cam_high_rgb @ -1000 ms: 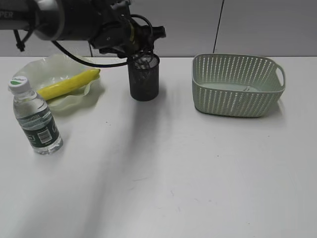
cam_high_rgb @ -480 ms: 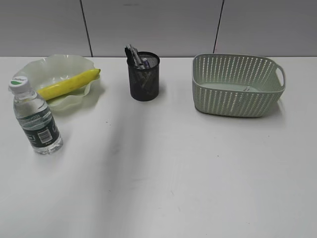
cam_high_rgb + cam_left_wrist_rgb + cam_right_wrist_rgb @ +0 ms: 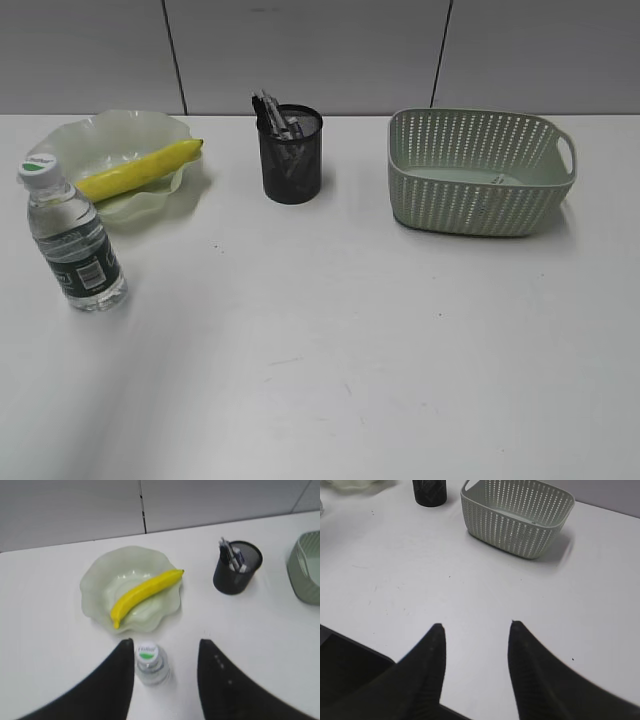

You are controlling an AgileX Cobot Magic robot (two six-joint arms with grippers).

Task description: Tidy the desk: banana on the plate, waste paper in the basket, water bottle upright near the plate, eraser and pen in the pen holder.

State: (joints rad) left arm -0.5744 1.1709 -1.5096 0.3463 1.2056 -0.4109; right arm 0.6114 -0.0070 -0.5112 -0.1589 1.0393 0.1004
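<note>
Between the two dark fingers of the left gripper [image 3: 165, 647], which stand spread apart and hold nothing, the white cap of the small clear plastic water bottle [image 3: 150, 662] with the dark green label shows from above; the bottle stands upright on the plain white bench [image 3: 380, 330], below the gripper and apart from both fingers. Just beyond the bottle sits the wide pale-green translucent plate [image 3: 100, 587] with its wavy ruffled rim. On it lies the smooth yellow banana [image 3: 145, 592], slanted across the dish with its far tip reaching over the rim. Further out and to the gripper's right stands the black metal-mesh cylindrical pen holder [image 3: 235, 575]. Pens [image 3: 229, 555] stick up out of it, leaning to its left side; whether an eraser is inside I cannot tell. At the far right edge of this view a corner of the pale-green perforated plastic basket [image 3: 302, 570] shows.

The right gripper [image 3: 476, 627] is likewise parted and empty, its dark fingers hanging over bare bench. Well ahead of it, a little to its right, stands the basket with its cut-out handles. In the exterior view, small dark marks show on its floor through the holes, too unclear to name as the waste paper. The pen holder stands ahead to its left, near the basket.
</note>
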